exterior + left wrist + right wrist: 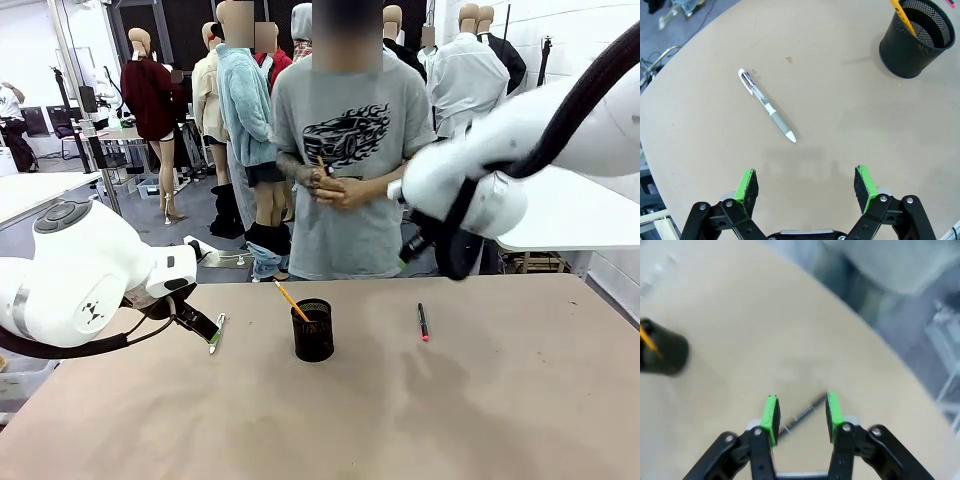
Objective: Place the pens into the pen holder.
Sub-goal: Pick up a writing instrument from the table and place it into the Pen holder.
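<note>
Left gripper (805, 172) gapes empty over open table (865, 125); right gripper (801, 397) half-open, empty, above dark pen (802, 415).

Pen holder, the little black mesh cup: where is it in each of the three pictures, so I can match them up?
Front view: the pen holder stands near the middle of the table.
Left wrist view: the pen holder is in the top right corner.
Right wrist view: the pen holder is blurred, at the left edge.
Shared landmark: the orange-yellow pencil leaning out of it.
</note>
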Controlling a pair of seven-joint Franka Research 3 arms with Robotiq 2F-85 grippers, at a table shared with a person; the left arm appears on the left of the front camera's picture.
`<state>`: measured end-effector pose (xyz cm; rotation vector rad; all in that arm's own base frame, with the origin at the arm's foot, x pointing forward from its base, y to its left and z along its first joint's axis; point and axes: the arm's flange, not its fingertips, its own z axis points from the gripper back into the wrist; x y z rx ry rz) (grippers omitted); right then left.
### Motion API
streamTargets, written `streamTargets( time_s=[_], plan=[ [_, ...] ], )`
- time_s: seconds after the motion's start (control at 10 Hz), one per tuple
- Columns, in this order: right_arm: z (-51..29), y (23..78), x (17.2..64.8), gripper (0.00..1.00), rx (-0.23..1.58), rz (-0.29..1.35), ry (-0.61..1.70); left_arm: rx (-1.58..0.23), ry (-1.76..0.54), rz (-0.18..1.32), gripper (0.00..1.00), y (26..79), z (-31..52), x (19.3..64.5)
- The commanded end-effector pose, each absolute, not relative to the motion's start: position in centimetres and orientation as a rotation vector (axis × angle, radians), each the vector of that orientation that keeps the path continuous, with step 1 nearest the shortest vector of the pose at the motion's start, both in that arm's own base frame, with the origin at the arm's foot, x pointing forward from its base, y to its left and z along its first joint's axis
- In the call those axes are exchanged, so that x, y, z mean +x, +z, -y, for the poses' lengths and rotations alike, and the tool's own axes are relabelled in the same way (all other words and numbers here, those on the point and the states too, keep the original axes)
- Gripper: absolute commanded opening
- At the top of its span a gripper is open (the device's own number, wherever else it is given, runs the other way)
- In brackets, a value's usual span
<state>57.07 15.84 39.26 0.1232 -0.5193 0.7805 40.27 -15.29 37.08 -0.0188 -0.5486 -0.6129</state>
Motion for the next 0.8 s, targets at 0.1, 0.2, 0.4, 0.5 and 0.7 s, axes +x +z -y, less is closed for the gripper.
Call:
streamTargets(
  time_s=[0.1, 0.2, 0.4, 0.5, 0.7],
  plan=[
    [-20.6, 42.9, 59.6, 0.48, -0.041, 0.124, 0.593, -0.021, -0.608, 0.55, 1.0, 37.1, 15.1, 40.3],
    [-20.3, 42.9, 59.6, 0.48, -0.039, 0.094, 0.555, -0.021, -0.608, 0.55, 1.0, 37.1, 15.1, 40.3],
    [-20.1, 42.8, 59.5, 0.48, -0.046, 0.063, 0.543, -0.021, -0.608, 0.55, 1.0, 37.1, 15.1, 40.3],
    [-20.4, 42.4, 59.4, 0.48, -0.049, 0.019, 0.536, -0.021, -0.608, 0.55, 1.0, 37.1, 15.1, 40.3],
    [-21.1, 41.1, 58.9, 0.83, -0.063, -0.025, 0.491, -0.021, -0.608, 0.55, 1.0, 37.1, 15.1, 40.3]
  ],
)
